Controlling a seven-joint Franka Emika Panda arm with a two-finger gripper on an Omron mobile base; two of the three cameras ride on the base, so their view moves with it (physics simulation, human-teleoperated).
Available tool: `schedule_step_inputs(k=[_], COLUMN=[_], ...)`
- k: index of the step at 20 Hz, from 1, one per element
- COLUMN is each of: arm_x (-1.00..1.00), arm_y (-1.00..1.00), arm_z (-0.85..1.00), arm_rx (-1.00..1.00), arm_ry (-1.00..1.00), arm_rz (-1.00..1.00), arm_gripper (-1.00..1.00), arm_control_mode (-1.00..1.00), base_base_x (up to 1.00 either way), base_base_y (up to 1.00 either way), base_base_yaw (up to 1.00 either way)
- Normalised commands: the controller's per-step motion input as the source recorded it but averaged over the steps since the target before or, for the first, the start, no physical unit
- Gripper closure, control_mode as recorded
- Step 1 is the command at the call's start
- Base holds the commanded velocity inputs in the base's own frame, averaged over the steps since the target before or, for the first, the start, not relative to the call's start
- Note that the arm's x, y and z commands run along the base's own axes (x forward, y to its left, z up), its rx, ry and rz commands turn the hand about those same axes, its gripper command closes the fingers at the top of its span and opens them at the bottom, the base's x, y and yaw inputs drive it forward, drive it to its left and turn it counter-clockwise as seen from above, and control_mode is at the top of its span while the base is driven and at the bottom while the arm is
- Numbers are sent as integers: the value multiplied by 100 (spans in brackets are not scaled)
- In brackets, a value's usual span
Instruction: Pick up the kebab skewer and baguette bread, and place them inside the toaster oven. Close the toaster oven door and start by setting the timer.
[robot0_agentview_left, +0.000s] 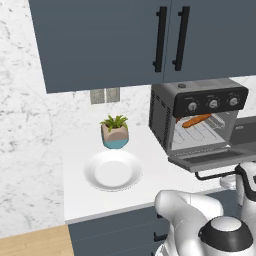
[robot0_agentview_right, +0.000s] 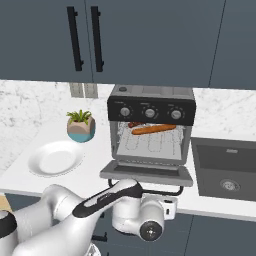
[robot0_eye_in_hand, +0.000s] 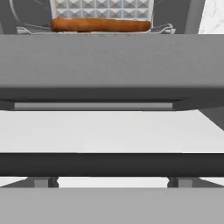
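1. The fingers could not be made out in any view, so whether they stood wide or narrow could not be told, nor whether they held anything.
2. The hand view looked along the underside of the dropped toaster oven door (robot0_eye_in_hand: 109, 61), with its dark bar handle (robot0_eye_in_hand: 109, 164) running across just below.
3. The toaster oven (robot0_agentview_right: 150, 132) sat on the white worktop (robot0_agentview_left: 150, 170), beside the sink (robot0_agentview_right: 227, 167), its door (robot0_agentview_right: 146, 172) folded down flat and the handle (robot0_agentview_right: 150, 191) at the front edge.
4. The baguette bread (robot0_agentview_right: 153, 129) lay across the wire rack (robot0_agentview_right: 150, 142) inside the oven, orange-brown and slim.
5. The kebab skewer (robot0_agentview_right: 134, 124) lay just behind the bread, a short dark red-brown piece, partly hidden.
6. A white plate (robot0_agentview_left: 113, 170) rested left of the oven, with a small potted plant (robot0_agentview_left: 115, 131) near it by the wall.
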Motion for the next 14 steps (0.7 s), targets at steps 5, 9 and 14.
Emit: schedule_step_inputs(k=[5,9,14], arm_x=[21,30,32], arm_y=[17,20,17], arm_z=[45,42,43], arm_rx=[0,0,0], arm_ry=[-1,0,0], arm_rz=[0,0,0], arm_gripper=[-100,-100,-100], arm_control_mode=[-100,-100,-100], base_base_x=[0,0,0], base_base_y=[0,0,0], base_base_yaw=[0,0,0])
